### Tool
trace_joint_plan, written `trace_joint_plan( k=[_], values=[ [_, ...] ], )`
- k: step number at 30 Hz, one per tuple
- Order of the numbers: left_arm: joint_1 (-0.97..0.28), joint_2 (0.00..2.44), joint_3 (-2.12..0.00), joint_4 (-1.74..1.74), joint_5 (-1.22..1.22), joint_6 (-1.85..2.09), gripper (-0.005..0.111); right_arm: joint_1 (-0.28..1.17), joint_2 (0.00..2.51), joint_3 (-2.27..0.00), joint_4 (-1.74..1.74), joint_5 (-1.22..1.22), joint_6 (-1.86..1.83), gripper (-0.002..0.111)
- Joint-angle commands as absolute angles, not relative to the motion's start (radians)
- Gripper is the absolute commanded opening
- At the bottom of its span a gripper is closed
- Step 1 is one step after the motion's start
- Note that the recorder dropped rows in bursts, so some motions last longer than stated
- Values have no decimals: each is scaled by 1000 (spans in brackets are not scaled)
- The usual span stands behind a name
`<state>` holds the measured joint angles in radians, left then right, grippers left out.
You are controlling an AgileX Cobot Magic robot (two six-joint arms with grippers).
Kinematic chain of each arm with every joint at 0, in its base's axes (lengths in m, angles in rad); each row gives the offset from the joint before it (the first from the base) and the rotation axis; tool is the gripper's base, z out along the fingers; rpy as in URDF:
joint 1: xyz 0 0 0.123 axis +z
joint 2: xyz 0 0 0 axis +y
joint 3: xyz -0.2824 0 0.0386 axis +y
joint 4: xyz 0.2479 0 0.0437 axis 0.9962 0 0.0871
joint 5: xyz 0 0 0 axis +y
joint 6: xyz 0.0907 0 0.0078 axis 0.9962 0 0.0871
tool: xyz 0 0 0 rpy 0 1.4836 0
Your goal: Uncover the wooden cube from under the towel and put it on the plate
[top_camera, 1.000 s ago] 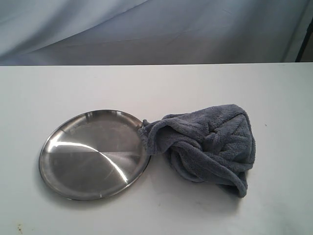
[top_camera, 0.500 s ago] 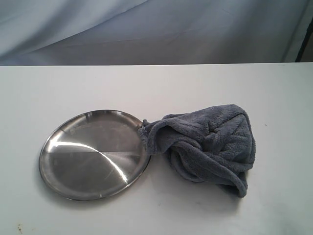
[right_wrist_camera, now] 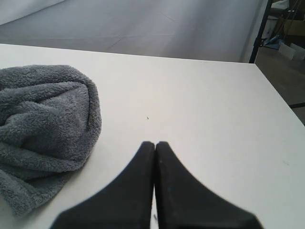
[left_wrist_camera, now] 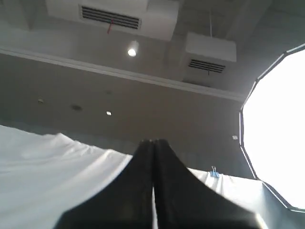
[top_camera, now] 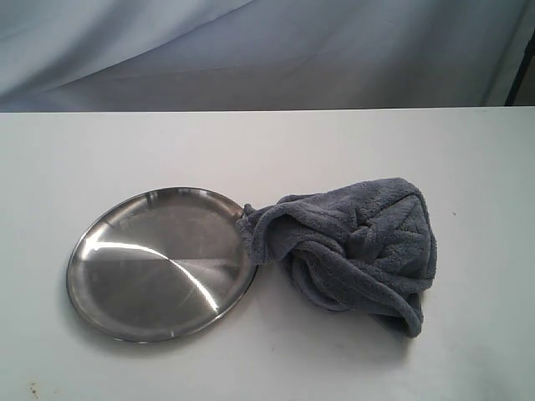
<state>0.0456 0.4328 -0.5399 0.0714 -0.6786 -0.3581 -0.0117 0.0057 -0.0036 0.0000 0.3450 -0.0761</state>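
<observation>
A bunched grey-blue towel (top_camera: 359, 246) lies on the white table, one corner touching the rim of the shiny steel plate (top_camera: 92, 313) to its left. The wooden cube is hidden; nothing of it shows. In the right wrist view the towel (right_wrist_camera: 43, 129) sits off to one side of my right gripper (right_wrist_camera: 155, 143), which is shut and empty above bare tabletop. My left gripper (left_wrist_camera: 153, 141) is shut with nothing in it and points up at the ceiling, away from the table. Neither gripper shows in the exterior view.
The white table (top_camera: 267, 142) ends at a far edge against a grey backdrop. Its right edge (right_wrist_camera: 276, 95) shows in the right wrist view, with a dark stand pole (right_wrist_camera: 259, 33) beyond. Ceiling vents and a bright lamp fill the left wrist view.
</observation>
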Motion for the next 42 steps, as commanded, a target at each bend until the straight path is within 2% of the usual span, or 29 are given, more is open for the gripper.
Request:
trace_joint_plan(
  k=[1, 6, 11, 13, 19, 31, 35, 42],
  values=[
    [42, 720, -750, 311, -520, -582, 0, -9, 0, 0, -8, 343, -74, 0],
    [42, 993, -944, 870, -351, -1057, 0, -9, 0, 0, -8, 343, -74, 0],
    [42, 1181, -983, 1587, -442, -1643, 0, -9, 0, 0, -8, 343, -74, 0],
    [42, 1232, -988, 1691, -451, -1745, 0, -9, 0, 0, -8, 343, -74, 0],
    [42, 1349, -988, 1744, -502, -1801, 0, -9, 0, 0, -8, 343, -74, 0],
    [16, 1397, -988, 1744, -693, -1745, 0, -9, 0, 0, -8, 343, -74, 0],
    [-89, 1453, -988, 1744, -792, -1643, 0, -9, 0, 0, -8, 343, -74, 0],
    [-388, 1561, -988, 1744, -708, -1643, 0, -9, 0, 0, -8, 343, -74, 0]
  ],
)
